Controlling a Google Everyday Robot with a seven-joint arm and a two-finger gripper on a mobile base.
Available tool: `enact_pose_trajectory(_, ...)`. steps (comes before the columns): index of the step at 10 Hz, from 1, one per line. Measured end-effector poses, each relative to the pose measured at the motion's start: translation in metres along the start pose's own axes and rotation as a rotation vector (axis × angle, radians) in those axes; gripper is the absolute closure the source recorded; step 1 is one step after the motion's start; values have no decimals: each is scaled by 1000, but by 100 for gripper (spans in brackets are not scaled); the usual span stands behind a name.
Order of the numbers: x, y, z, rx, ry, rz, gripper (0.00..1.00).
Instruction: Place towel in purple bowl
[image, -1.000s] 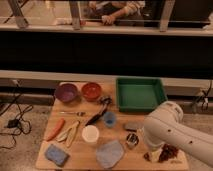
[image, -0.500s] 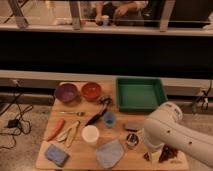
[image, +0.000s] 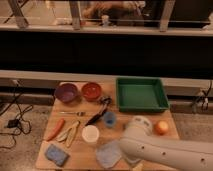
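pale towel (image: 108, 154) flat near front of table (image: 82, 156), purple bowl (image: 66, 92) way back left, gripper (image: 131, 160) tucked under white arm (image: 165, 150) beside towel, can't tell its grip

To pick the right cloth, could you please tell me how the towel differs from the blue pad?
The towel is paler, larger, flat and irregular; the blue pad is brighter, smaller, thick and rectangular. Both lie near the table's front edge. The tool is hidden under the arm beside the towel.

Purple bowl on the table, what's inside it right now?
The round dull purple bowl shows only its dark inside, nothing visible in it. The limp grey-blue towel lies flat outside it; the white robot arm beside the towel hides the pincer.
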Motion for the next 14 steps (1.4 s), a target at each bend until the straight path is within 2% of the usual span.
enact_pose_trajectory(2, -35, -9, 7, 1, -25, -75, 20)
enact_pose_trajectory(4, -49, -18, 15, 2, -37, -116, 20)
enact_pose_trajectory(8, -38, -41, 44, 1, -52, -124, 20)
enact_pose_trajectory(10, -37, -41, 51, -1, -58, -125, 20)
enact_pose_trajectory(14, -45, -35, 70, -27, -76, -136, 20)
